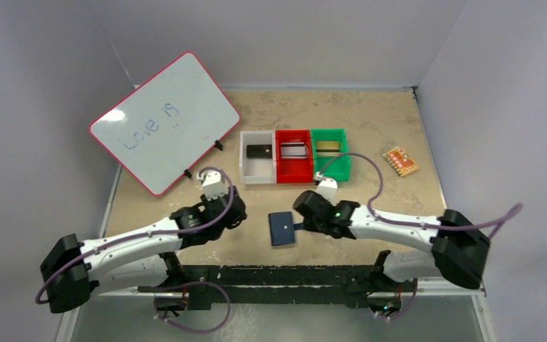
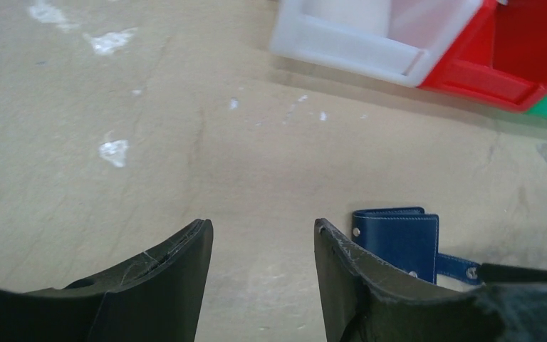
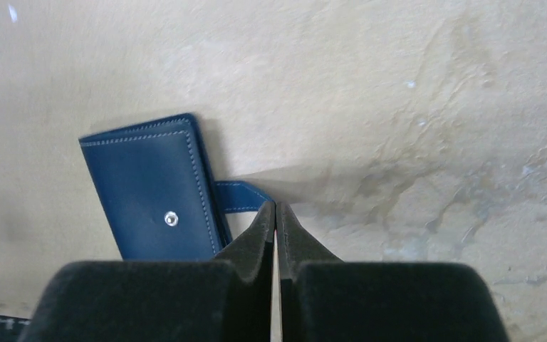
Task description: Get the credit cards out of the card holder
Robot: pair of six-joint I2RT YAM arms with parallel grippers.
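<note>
On the beige table (image 1: pixel 399 117), the card holder (image 3: pixel 149 192) lies beside parted left jaws — tab (image 3: pixel 238 196) pinched in right jaws.

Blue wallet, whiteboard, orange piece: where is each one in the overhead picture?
Blue wallet (image 1: pixel 282 228), overhead view, middle of its closed cover.
Whiteboard (image 1: pixel 164 121), overhead view, middle of its white face.
Orange piece (image 1: pixel 400 161), overhead view, its centre.
</note>
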